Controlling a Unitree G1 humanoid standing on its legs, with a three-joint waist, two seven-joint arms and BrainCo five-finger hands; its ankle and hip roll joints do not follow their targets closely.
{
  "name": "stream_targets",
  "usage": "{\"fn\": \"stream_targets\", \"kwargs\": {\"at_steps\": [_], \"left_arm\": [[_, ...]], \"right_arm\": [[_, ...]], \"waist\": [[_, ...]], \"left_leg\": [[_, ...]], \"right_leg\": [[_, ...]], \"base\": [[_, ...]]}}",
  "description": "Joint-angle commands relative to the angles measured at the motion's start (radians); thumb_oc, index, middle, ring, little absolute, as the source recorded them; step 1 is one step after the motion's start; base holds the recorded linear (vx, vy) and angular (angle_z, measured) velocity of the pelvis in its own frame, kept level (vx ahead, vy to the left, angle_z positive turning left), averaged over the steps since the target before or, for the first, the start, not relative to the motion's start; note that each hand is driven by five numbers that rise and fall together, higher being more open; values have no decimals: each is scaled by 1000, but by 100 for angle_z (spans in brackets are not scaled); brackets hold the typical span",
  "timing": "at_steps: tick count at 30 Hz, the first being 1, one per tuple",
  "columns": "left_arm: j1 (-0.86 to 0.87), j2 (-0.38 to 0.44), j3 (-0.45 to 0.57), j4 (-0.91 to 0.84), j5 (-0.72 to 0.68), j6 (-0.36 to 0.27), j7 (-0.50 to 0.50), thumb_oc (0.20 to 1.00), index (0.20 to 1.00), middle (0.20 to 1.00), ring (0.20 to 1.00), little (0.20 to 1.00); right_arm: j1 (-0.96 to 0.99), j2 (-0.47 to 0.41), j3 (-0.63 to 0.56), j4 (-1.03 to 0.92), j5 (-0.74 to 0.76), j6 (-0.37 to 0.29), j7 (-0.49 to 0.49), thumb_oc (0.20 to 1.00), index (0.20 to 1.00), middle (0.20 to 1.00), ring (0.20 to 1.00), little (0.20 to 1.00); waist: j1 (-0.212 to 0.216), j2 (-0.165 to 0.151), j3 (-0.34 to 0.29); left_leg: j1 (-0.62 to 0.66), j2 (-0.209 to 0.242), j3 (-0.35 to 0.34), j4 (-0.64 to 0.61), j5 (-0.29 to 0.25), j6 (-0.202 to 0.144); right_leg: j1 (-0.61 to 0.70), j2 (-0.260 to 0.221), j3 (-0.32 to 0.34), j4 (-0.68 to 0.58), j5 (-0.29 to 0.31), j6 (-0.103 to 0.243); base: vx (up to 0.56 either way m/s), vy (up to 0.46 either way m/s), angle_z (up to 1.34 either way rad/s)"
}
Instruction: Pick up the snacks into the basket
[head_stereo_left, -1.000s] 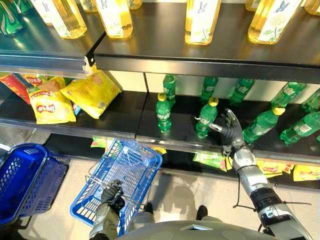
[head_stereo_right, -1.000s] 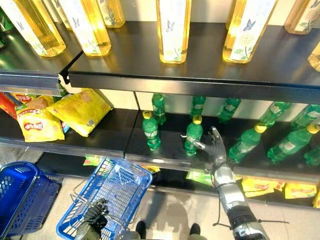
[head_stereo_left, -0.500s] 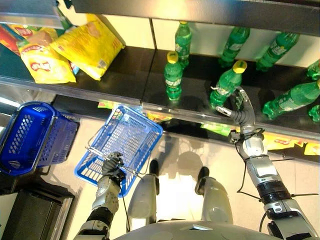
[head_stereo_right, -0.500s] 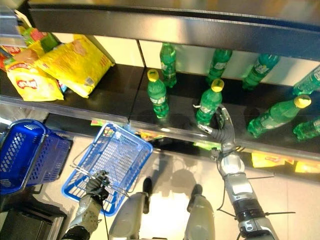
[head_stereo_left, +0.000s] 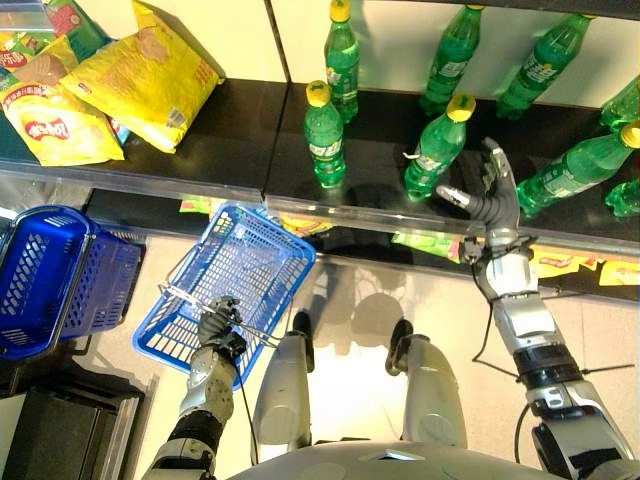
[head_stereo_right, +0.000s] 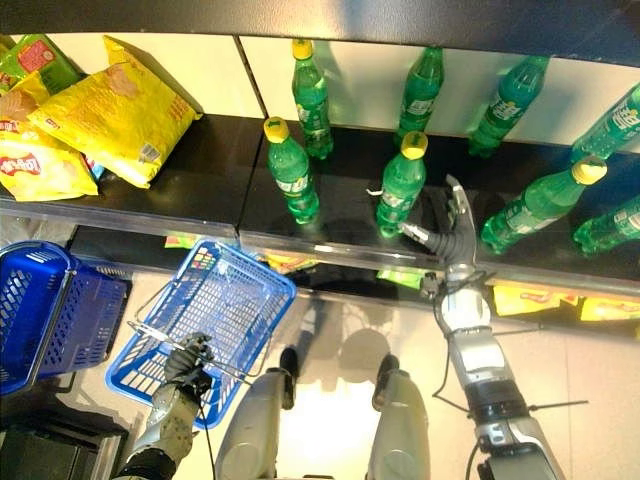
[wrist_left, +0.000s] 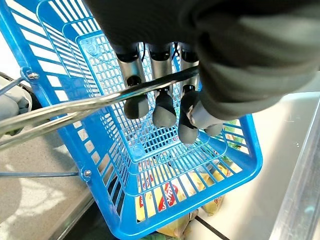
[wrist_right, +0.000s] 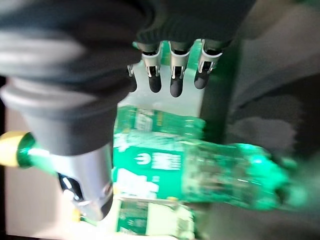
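a dark metal shelf (head_stereo_left: 230, 150) is carrying yellow crinkled snack bags (head_stereo_left: 140, 85) at its left end, leaning on one another. to their right, green plastic bottles with yellow caps (head_stereo_left: 323, 135) are standing upright on the same shelf. a lower shelf (head_stereo_left: 585, 290) is holding flat yellow packets (head_stereo_left: 565, 262). a dark blue plastic basket (head_stereo_left: 50, 285) is sitting low at the left.

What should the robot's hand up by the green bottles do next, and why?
Probably close the right hand round the green bottle. Its fingers are straight and open right beside that yellow-capped bottle on the shelf, and nothing is held yet. The left hand already grips the blue basket by its handle, ready below. Oddly, the snack bags lie far to the left.
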Motion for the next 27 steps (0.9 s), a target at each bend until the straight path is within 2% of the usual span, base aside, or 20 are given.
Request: {"fn": "stream_targets", "kwargs": {"at_steps": [1, 7, 13, 19, 27], "left_arm": [[90, 38, -69, -39, -1, -22, 0, 200, 200, 200, 200, 200], [97, 48, -75, -50, -14, -14, -3, 200, 200, 200, 200, 200], [102, 52, -78, -53, -27, -5, -11, 200, 200, 200, 200, 200], [101, 48, -75, -40, -23, 4, -18, 200, 200, 200, 200, 200], [93, 45, -70, -30, -13, 1, -18, 200, 200, 200, 200, 200]], "right_arm": [[-60, -20, -3, -43, -46, -52, -58, 1000, 1000, 1000, 1000, 1000], [-175, -35, 31, 23, -31, -30, -71, 1000, 1000, 1000, 1000, 1000], [-258, -47, 96, 58, 1, -12, -30, 1000, 1000, 1000, 1000, 1000], [-234, -38, 138, 22, 6, -6, 34, 1000, 1000, 1000, 1000, 1000], [-189, -22, 144, 33, -4, -3, 53, 1000, 1000, 1000, 1000, 1000]], "waist": [[19, -11, -53], [36, -11, -54], [49, -14, -41], [50, -20, -32], [50, -23, -25]], "left_leg": [[-2, 6, 17, 5, -13, 41], [-2, 1, 13, -3, -8, 41], [-1, -4, 10, -12, 0, 39], [3, -7, 3, -19, 5, 39], [3, -7, 1, -20, 6, 41]], "right_leg": [[53, -39, 0, -20, 38, 74], [55, -38, -3, -23, 40, 72], [62, -38, -8, -23, 40, 69], [69, -40, -11, -23, 40, 67], [69, -38, -13, -21, 39, 66]], "base": [[0, 0, 0], [5, 0, 0], [8, -7, 2], [8, -7, 1], [0, 0, 0]]}}
